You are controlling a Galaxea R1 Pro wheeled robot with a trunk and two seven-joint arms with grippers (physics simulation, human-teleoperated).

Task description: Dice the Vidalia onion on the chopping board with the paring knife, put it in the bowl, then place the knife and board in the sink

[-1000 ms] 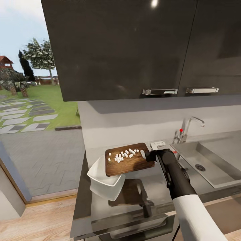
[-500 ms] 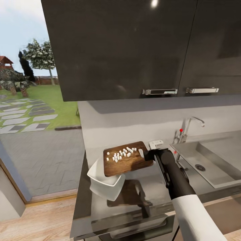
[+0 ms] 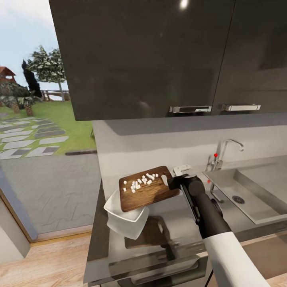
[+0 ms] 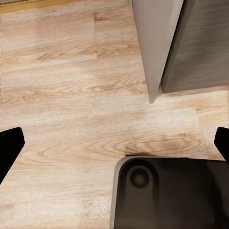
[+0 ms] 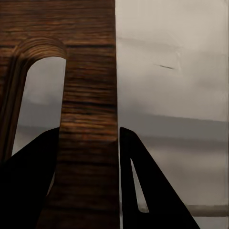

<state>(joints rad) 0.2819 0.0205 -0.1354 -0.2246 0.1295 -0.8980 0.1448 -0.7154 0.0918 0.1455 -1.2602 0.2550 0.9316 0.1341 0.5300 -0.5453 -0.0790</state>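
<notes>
Bowl (image 3: 126,218): a white dish seen at the left end of the counter (image 3: 167,235), standing upright with its opening facing up; its far rim lies beneath the board's lower corner.
Board (image 3: 147,188): held in the air above the counter, sloped down toward the bowl, its low edge over the bowl's rim.
Onion (image 3: 141,181): small white cubes scattered on the upper half of the board, none yet in the bowl.
Right gripper (image 3: 172,182): clamped on the board's handle end, beside the slot; in the right wrist view one dark finger is in the slot and the other outside the board's end edge.
Left gripper (image 4: 114,143): spread wide and empty, aimed at the wood floor.
Sink (image 3: 255,191): at the right, well apart from the board.
Step in hand: the tilt is best steepened slowly, the low edge kept over the bowl's mouth, so that the cubes slide in rather than spill onto the counter.
</notes>
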